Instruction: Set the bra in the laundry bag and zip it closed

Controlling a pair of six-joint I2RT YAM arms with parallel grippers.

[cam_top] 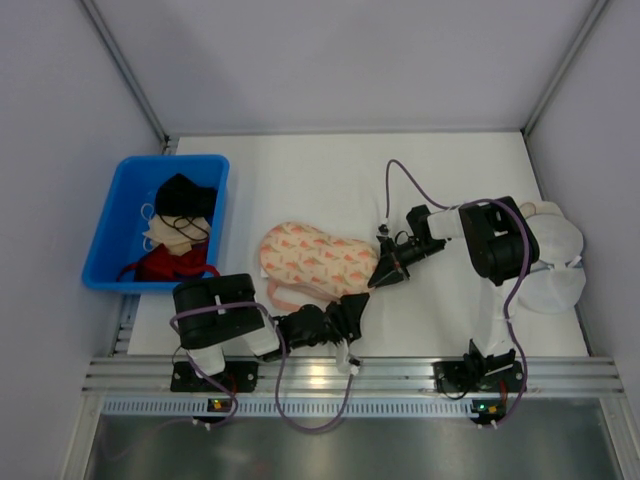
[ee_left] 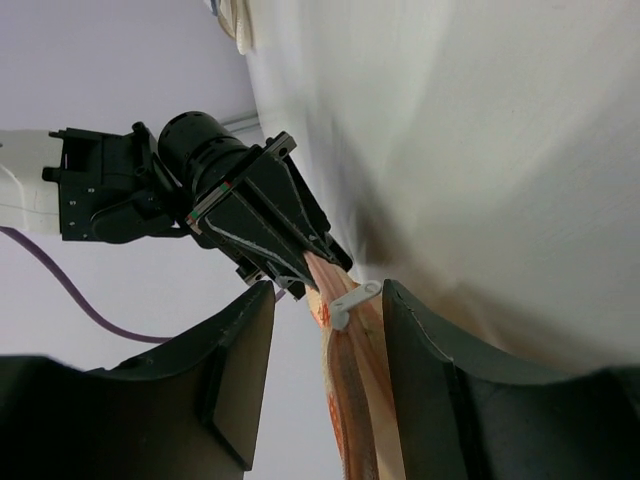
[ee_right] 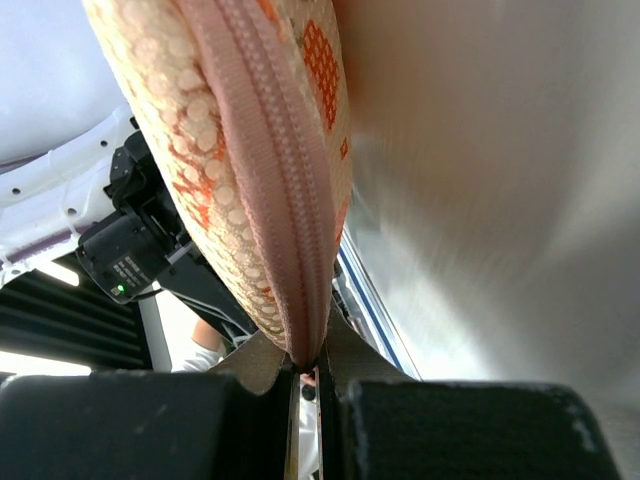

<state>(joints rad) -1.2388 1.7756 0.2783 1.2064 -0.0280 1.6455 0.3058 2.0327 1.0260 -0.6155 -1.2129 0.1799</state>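
Right end effector [cam_top: 379,279], seen from above, is clenched on the 4 o'clock end of the laundry bag [cam_top: 312,258], which lies shut at the middle of the bench [cam_top: 300,170]. Left end effector [cam_top: 352,308] sits at the bag's 5 o'clock edge. A blue bin [cam_top: 112,205] of dark, beige and red garments stands at the bench's 9 o'clock side, and white domes [cam_top: 556,240] lie at 3 o'clock.

From the left wrist, the left end effector [ee_left: 328,290] is released, its fingers [ee_left: 245,360] apart on either side of the bag's rim [ee_left: 355,400] and a white zip pull [ee_left: 352,303]. At 12 o'clock the right end effector [ee_left: 322,262] grips that rim.

From the right wrist, the right end effector [ee_right: 305,365] pinches the pink zip [ee_right: 275,170], whose teeth are joined.
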